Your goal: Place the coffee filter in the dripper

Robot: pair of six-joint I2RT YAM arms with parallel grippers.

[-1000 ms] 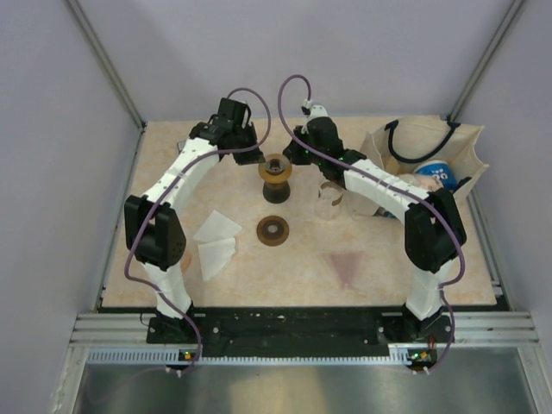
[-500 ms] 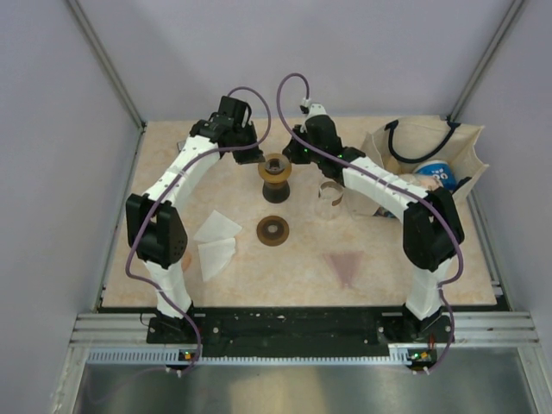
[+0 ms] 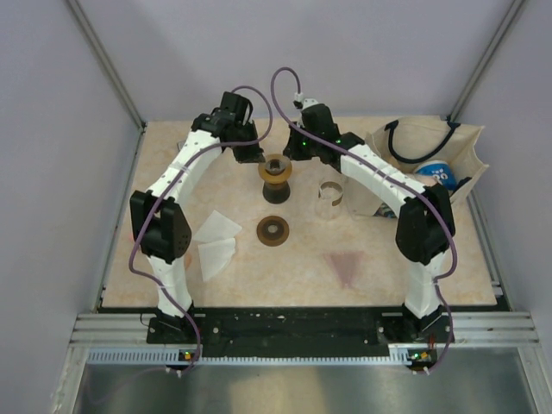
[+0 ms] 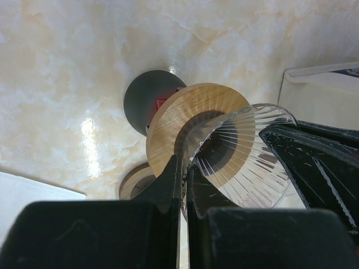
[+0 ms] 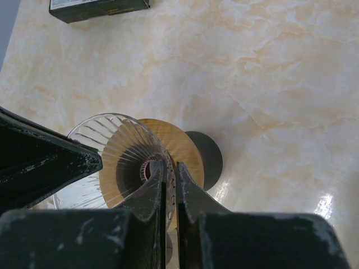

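Observation:
The dripper is a clear ribbed glass cone point(image 4: 241, 151), held over a wooden ring stand point(image 4: 185, 106) with a dark round base point(image 4: 147, 95). My left gripper point(image 4: 185, 168) is shut on the cone's rim from one side. My right gripper point(image 5: 170, 168) is shut on the rim from the opposite side; the cone point(image 5: 112, 145) shows there too. In the top view both grippers point(image 3: 252, 153) point(image 3: 297, 148) flank the stand point(image 3: 275, 172) at the table's back middle. White coffee filters point(image 3: 216, 228) lie at the left, and a brown triangular filter point(image 3: 348, 267) lies at the front right.
A second wooden ring point(image 3: 272, 230) lies in front of the stand. A clear glass ring point(image 3: 330, 193) stands to its right. A cream bag point(image 3: 431, 159) with dark handles sits at the back right. A black box point(image 5: 98, 8) lies near the far edge.
Both wrists have hardly moved while still gripping the dripper. The right forearm no longer covers the glass ring.

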